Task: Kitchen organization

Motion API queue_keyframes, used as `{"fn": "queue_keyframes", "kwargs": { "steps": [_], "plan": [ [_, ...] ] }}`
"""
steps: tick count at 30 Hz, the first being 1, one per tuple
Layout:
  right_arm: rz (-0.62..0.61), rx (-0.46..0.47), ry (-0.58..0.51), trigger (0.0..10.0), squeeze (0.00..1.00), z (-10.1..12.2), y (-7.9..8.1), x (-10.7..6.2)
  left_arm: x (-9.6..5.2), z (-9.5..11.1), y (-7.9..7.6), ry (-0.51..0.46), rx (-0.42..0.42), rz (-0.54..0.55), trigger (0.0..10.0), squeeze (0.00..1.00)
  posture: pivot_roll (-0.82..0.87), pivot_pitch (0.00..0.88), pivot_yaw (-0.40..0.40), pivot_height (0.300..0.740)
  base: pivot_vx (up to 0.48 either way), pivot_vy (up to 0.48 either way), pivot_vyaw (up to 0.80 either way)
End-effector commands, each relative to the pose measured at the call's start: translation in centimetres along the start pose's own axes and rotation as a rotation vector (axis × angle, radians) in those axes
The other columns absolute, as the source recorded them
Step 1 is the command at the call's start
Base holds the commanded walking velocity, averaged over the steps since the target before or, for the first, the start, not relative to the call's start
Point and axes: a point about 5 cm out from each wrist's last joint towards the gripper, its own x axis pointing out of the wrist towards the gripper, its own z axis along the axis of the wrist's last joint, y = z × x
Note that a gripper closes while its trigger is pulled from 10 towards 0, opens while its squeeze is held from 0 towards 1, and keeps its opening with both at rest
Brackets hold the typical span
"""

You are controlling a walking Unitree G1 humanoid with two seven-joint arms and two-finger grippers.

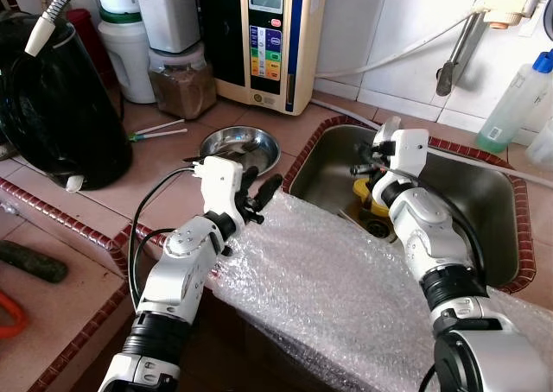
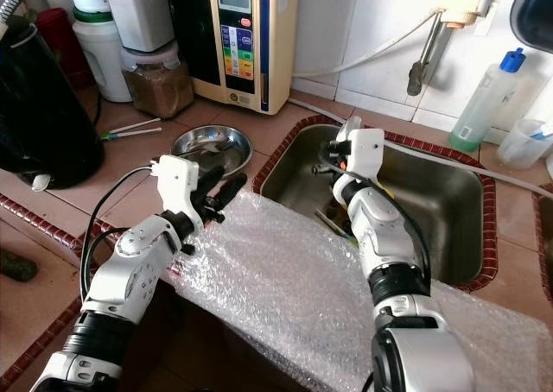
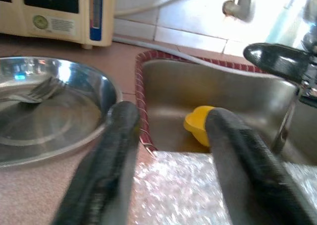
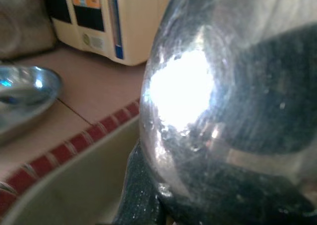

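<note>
My right gripper (image 1: 366, 161) hangs over the steel sink (image 1: 484, 193) and is shut on a shiny steel utensil (image 4: 198, 101), whose rounded bowl sits close against the right wrist camera; its thin handle (image 3: 286, 121) points down into the basin. A yellow object (image 1: 366, 193) lies at the sink bottom near the drain. My left gripper (image 1: 263, 199) is open at the sink's near left corner, its fingers (image 3: 109, 160) just above the edge of a bubble wrap sheet (image 1: 346, 280). A steel bowl (image 1: 240, 148) holding a fork (image 3: 37, 91) rests on the counter beyond it.
The bubble wrap drapes over the counter's front edge and the sink's near rim. A black pot (image 1: 52, 107), a brown-powder jar (image 1: 181, 81) and a cream water machine (image 1: 272, 38) line the back. A clear bottle (image 1: 514, 107) stands at the right.
</note>
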Motion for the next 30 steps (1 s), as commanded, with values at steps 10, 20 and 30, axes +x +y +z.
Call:
{"fn": "queue_keyframes", "kwargs": {
  "steps": [10, 20, 30],
  "plan": [
    [-0.111, -0.089, 0.129, 0.0, 0.00, -2.0, -2.5, -0.7, -0.3, -0.3, -0.9, 0.051, 0.042, -0.061, 10.0, 1.00, 0.12, 0.000, 0.014, 0.740, 0.000, 0.000, 0.00],
    [-0.137, -0.098, 0.231, 10.0, 1.00, -3.8, -2.5, -1.1, -0.3, -0.4, -0.6, 0.070, 0.088, -0.044, 10.0, 1.00, 0.12, 0.000, 0.023, 0.740, 0.000, 0.000, 0.00],
    [-0.149, -0.102, 0.240, 10.0, 1.00, -3.9, -2.7, -1.2, 0.1, -0.7, -0.8, 0.074, 0.115, -0.007, 10.0, 1.00, 0.11, 0.000, 0.021, 0.740, 0.000, 0.000, 0.00]
  ]
}}
